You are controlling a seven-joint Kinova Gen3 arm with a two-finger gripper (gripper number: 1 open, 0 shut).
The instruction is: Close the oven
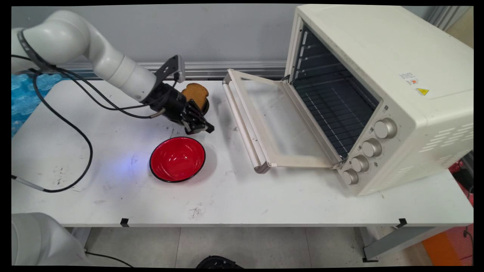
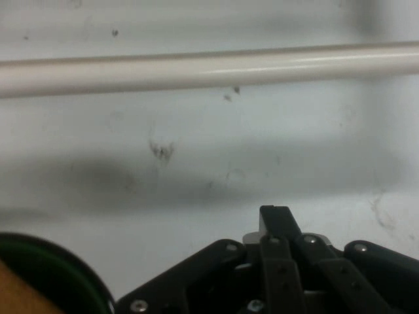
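While the oven (image 1: 378,94) stands ahead of the hand (image 1: 202,128) with its door (image 1: 264,124) dropped open, bare surface (image 1: 113,181) leaves room between them. A red bowl (image 1: 177,158) sits near the fingertips. The toast (image 1: 195,94), upright just behind the hand, looks light and crumbly, best pinched across its flat faces; the fingers are together, empty.

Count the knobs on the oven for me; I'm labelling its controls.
4, in a diagonal row on the oven's front panel, right of the open door: top, second, third, bottom. None seems hidden.
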